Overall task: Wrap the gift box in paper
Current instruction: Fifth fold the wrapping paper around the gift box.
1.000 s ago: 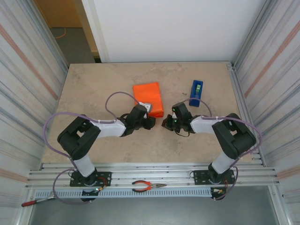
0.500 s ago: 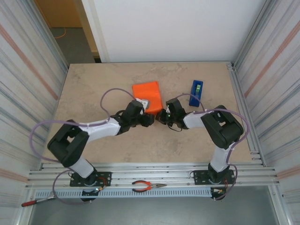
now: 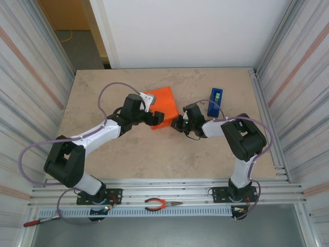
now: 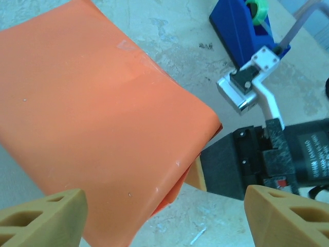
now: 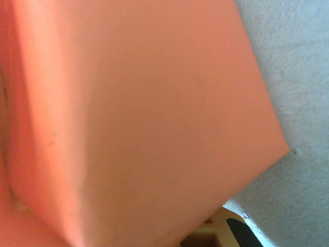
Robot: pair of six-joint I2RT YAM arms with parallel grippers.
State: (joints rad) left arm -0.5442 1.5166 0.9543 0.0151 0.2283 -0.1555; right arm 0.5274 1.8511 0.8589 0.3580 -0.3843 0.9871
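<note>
The gift box (image 3: pixel 163 102) lies mid-table, covered in the orange paper (image 4: pixel 97 118), with only its wrapped shape showing. My left gripper (image 3: pixel 156 118) hovers over the package's near end, open, its tan fingertips (image 4: pixel 43 216) wide apart with nothing between them. My right gripper (image 3: pixel 178 123) is shut, and its tan finger (image 4: pixel 196 176) is pressed against the folded paper flap at the package's near right corner. In the right wrist view the paper (image 5: pixel 133 118) sits very close to the lens.
A blue tape dispenser (image 3: pixel 216 101) stands right of the package, just beyond the right gripper. Corrugated walls close in both sides. Pliers (image 3: pixel 162 205) and a red-handled tool (image 3: pixel 32 223) lie on the rails by the arm bases.
The left arm has reached farther out and to the left over the package, and its gripper has opened. The right gripper has moved up against the package's corner.
</note>
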